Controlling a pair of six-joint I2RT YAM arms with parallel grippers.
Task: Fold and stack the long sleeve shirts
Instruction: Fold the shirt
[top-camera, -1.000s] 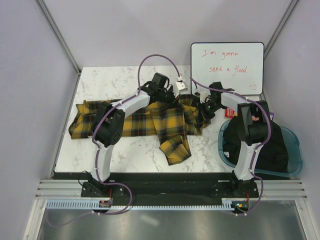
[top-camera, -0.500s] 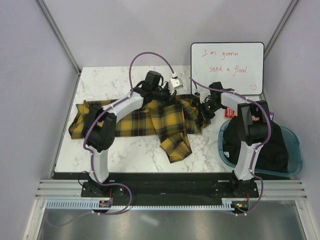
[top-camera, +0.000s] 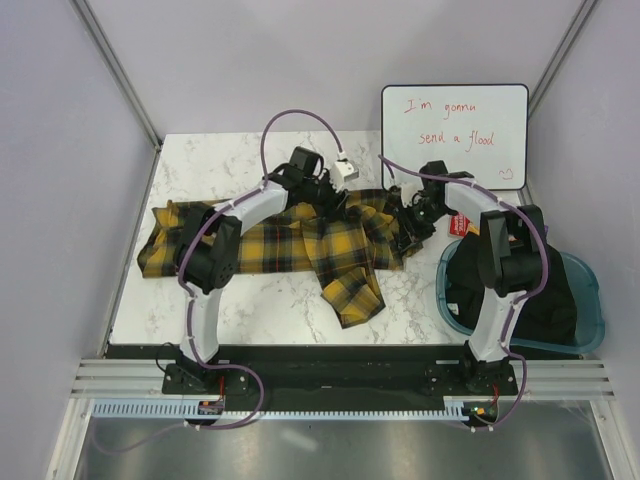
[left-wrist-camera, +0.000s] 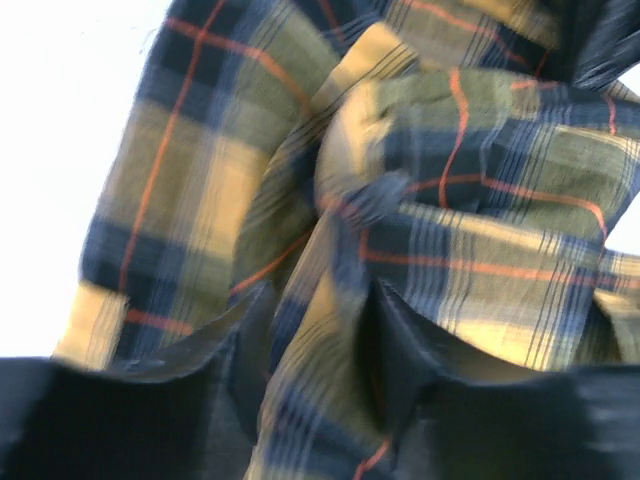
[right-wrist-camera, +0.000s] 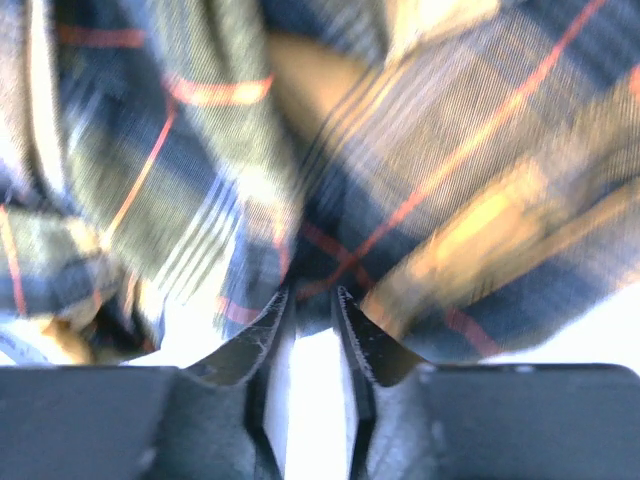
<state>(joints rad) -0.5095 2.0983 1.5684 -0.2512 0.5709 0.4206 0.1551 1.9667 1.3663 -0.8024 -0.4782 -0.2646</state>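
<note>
Shirt (top-camera: 270, 250) lies spread left to right across the worktop (top-camera: 250, 160). We see the left gripper (left-wrist-camera: 320, 300) half open astride bunched cloth at its far edge. The right gripper (right-wrist-camera: 312, 295) is slightly open at its right end and holds nothing.

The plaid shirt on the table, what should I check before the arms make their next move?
1. Cloth clear of the left fingers: not ok, shirt fabric lies in the gap between them.
2. Cloth clear of the right fingers: ok, bare table shows between them.
3. Shirt lying flat: not ok, it is bunched at the far edge and one part crosses toward the near side.
4. Shirt apart from the blue bin: ok.
5. Buttons fastened: cannot tell.
</note>
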